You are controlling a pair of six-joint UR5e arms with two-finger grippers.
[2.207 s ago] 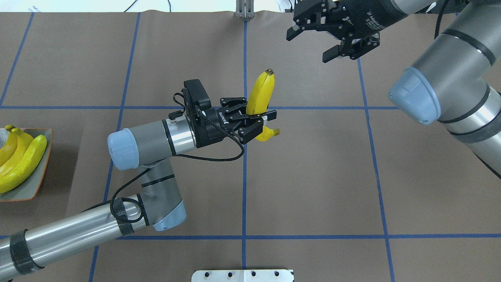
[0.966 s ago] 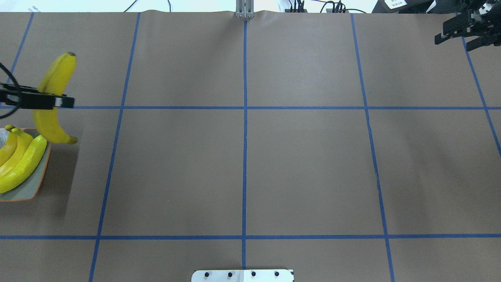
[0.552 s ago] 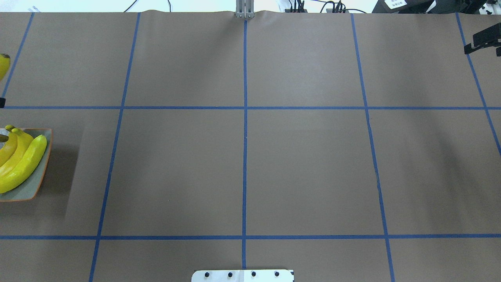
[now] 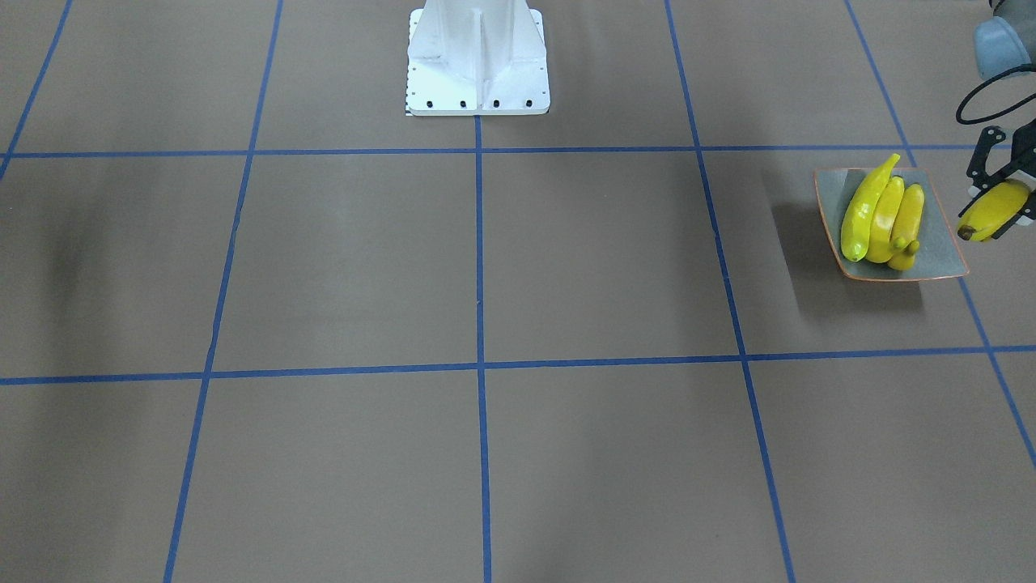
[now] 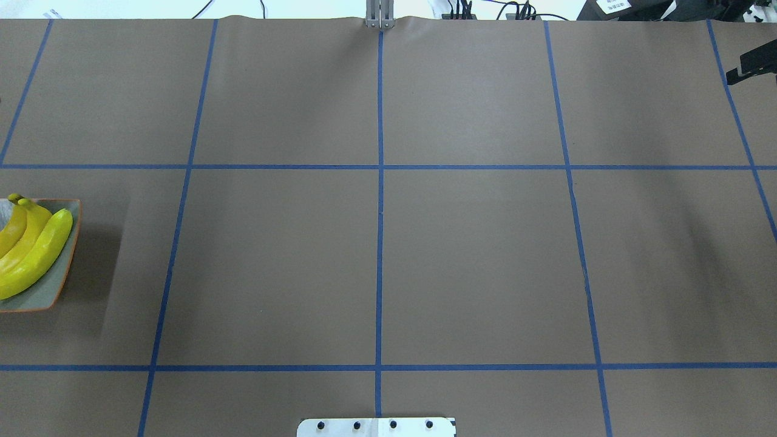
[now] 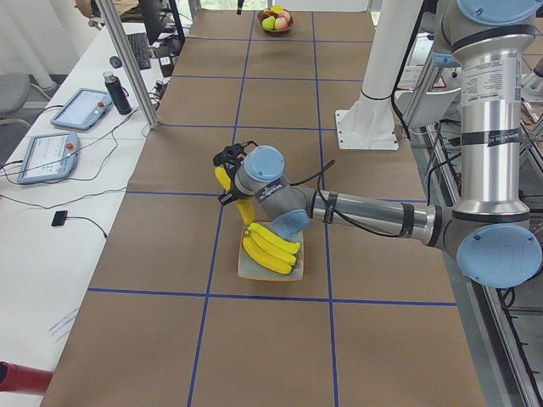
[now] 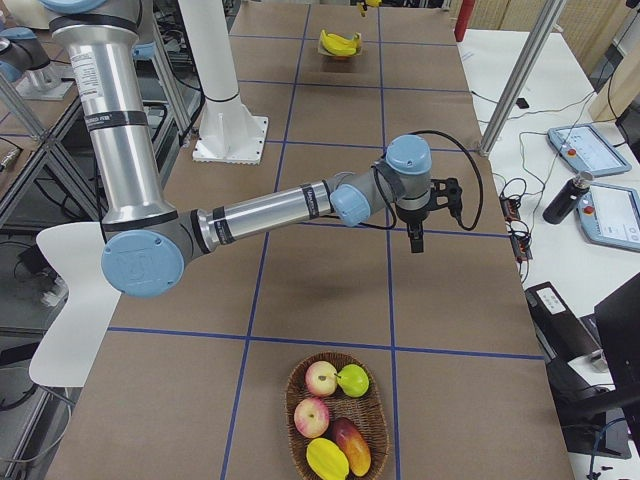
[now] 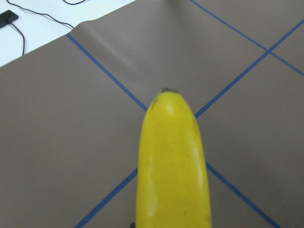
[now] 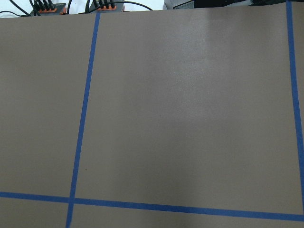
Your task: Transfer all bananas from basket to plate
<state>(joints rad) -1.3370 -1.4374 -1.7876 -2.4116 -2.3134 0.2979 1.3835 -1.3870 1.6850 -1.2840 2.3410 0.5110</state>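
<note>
Three bananas (image 4: 878, 214) are laid side by side on the plate (image 4: 940, 236), the fourth banana (image 4: 991, 212) is held clamped in the left gripper (image 4: 1002, 198) just beside the plate, not yet set down, and the right gripper (image 7: 430, 225), well apart from the plate, is open

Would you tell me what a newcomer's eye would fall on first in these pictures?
Three bright yellow bananas lying side by side on the plate at the robot's left end of the table stand out. Beside it, the left gripper holds a fourth banana. At the opposite end sits a basket of mixed fruit.
</note>
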